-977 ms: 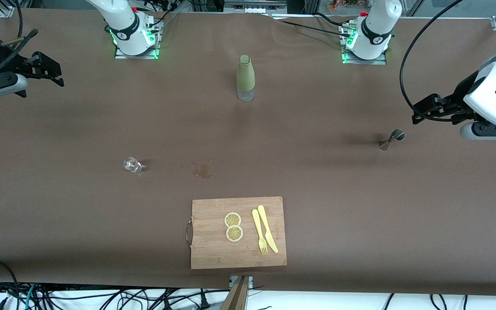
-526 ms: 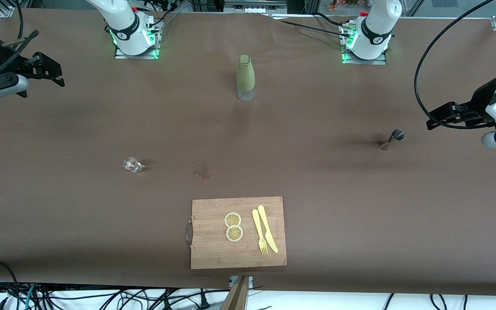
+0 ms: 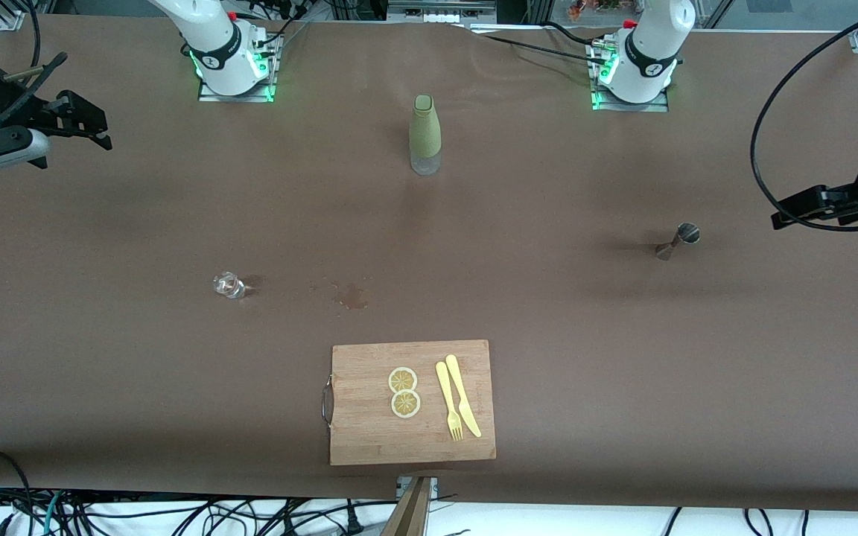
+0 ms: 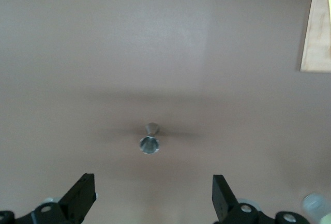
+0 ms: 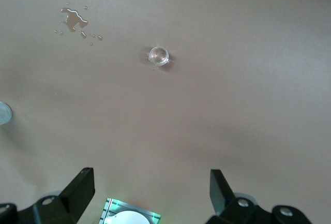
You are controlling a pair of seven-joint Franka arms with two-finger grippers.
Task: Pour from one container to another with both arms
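While both the left end effector (image 3: 798, 211) and right end effector (image 3: 83, 119) hang wide open and empty over the counter (image 3: 548, 335) ends, the tumbler (image 3: 229, 284) (slick, fragile glass) at 9 o'clock of the spill (image 3: 351, 295) wants a gentle mid-wall pinch, the light rigid jigger (image 3: 676, 241) a waist grip.

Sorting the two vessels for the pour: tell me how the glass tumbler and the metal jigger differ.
The glass tumbler is clear and squat; the jigger is silvery, hourglass-shaped. The tumbler stands toward the right arm's end, the jigger toward the left arm's. Both stand upright on the table, ungripped.
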